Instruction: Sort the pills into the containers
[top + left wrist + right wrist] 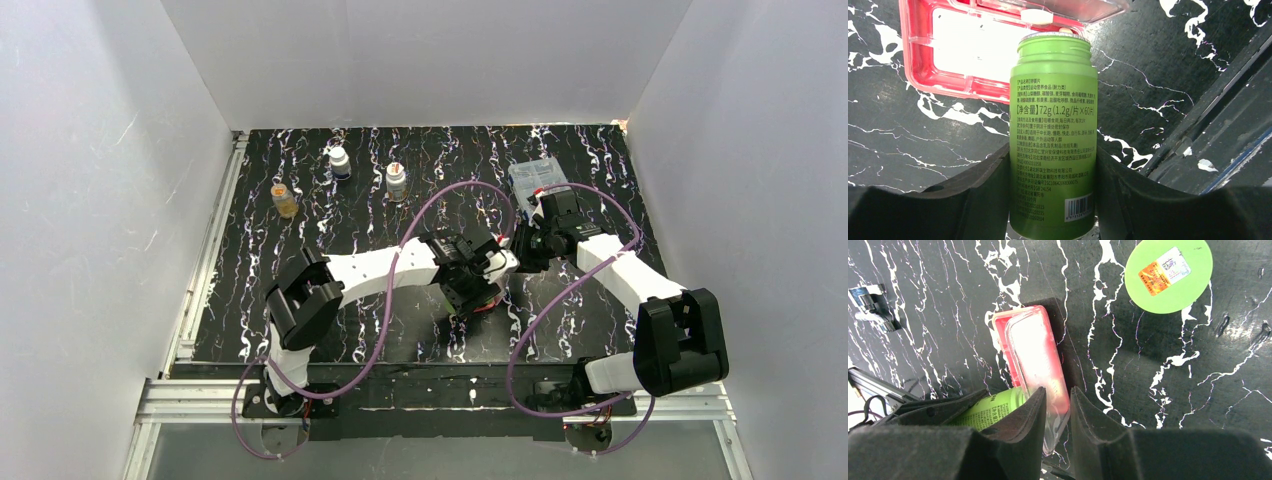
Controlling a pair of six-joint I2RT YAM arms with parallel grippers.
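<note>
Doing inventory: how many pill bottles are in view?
4. At the black marbled table's far left: an amber bottle, a dark-blue white-capped bottle, a whitish bottle. The left gripper holds the open green plastic bottle. More may be hidden.

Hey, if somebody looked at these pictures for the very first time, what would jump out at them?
The bright green plastic bottle stands out most: uncapped, clamped in the left gripper near the middle of the table, its mouth toward the open red pill case. The right gripper pinches that case's clear lid. The round green cap lies loose on the black marbled table nearby.
</note>
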